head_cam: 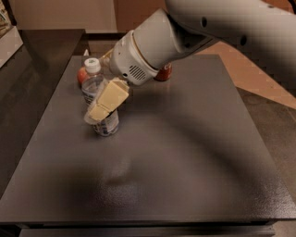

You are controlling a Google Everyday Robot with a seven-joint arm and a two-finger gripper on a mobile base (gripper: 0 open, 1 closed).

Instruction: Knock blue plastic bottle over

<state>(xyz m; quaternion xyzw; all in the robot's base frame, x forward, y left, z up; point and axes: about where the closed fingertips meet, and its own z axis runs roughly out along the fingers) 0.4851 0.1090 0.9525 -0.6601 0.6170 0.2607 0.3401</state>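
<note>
To the left of the desk [185, 185] lies a dark, glossy counter [32, 83], with a pale wall [64, 14] behind it. The desk top is a dark grey matte slab with a fine grain, dully lit near its front edge. The bottle [92, 84] stands on its base near the far left corner, its white cap on top and its label low down. A small red round thing [82, 74] sits just behind it, toward the far edge. The tool [97, 111], cream-coloured, slants down across the front of the bottle and lies against it; it is still mostly open. The white arm [185, 37] reaches in from the upper right. A red can [164, 72] peeks out from behind the arm near the far edge. Right of the desk, tan floor [259, 78] meets darker flooring [282, 139].
</note>
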